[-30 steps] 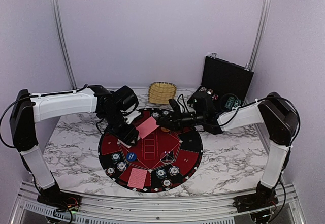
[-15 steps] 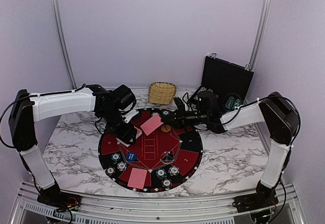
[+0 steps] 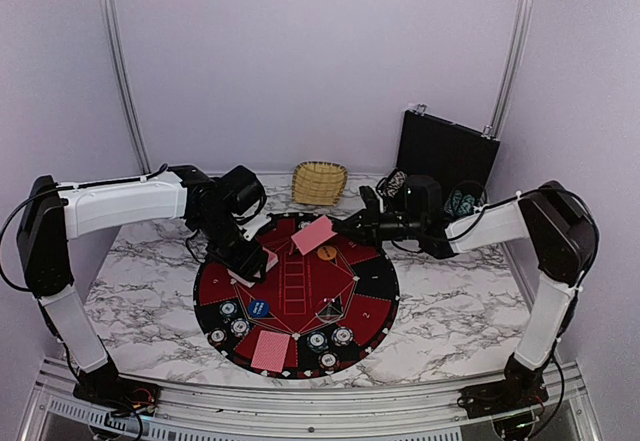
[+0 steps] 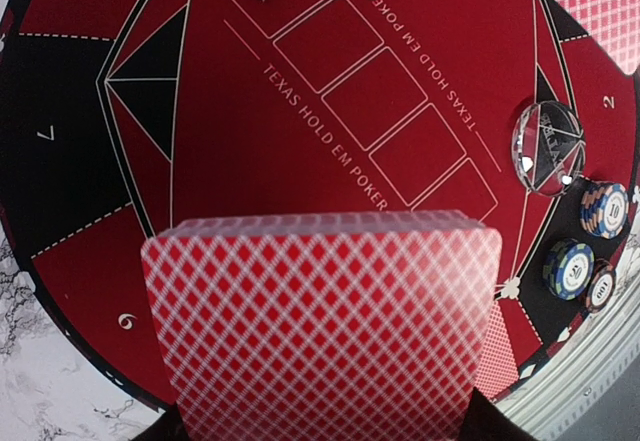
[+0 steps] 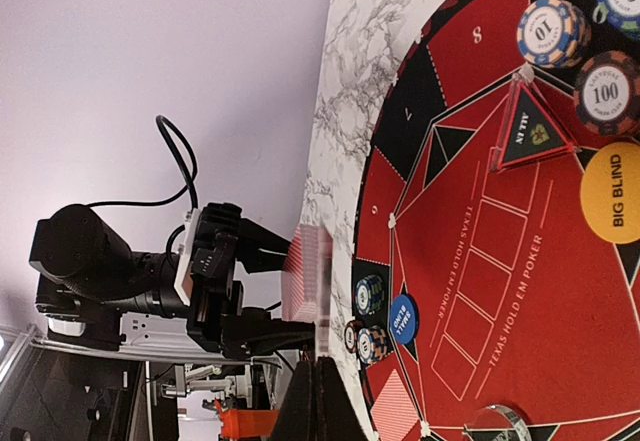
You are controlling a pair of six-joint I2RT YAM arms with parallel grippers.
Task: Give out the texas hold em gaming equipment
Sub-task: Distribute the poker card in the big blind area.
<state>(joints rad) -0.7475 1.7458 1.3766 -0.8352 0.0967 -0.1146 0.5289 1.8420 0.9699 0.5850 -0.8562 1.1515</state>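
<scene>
Top external: wicker basket [image 3: 320, 181] sits on far side of right end effector [image 3: 338, 228], near its tip; can't make out the inside. Black case [image 3: 445, 156] stands w/ lid up, behind R wrist; teal chips [image 3: 460, 201] show at its foot. Both rest on marble surface [image 3: 450, 311].

Change vs 1 s ago: single card [image 3: 315, 233] was close against the deck [image 3: 262, 260]; now it's pulled off toward far right, well apart from the deck. R arm has drawn back to its own side. Left end effector [image 3: 245, 261] is approx where it was.

Right end effector: closed narrow on single card, pinching one edge; card tilted, red back up, held above far part of the mat [image 3: 300, 291]. Orange disc [image 3: 327, 253] lies on mat just near-side of that card. R wrist view: own fingers only a dark wedge at bottom, gap not readable there.

Left end effector: clamped on deck, red backs. L wrist view: deck [image 4: 320, 331] fills lower frame, fingers mostly hidden behind it, mat print below.

On the mat, near-side of L end effector: blue disc [image 3: 259, 308], chip stacks [image 3: 228, 309], flat cards [image 3: 270, 349].
</scene>
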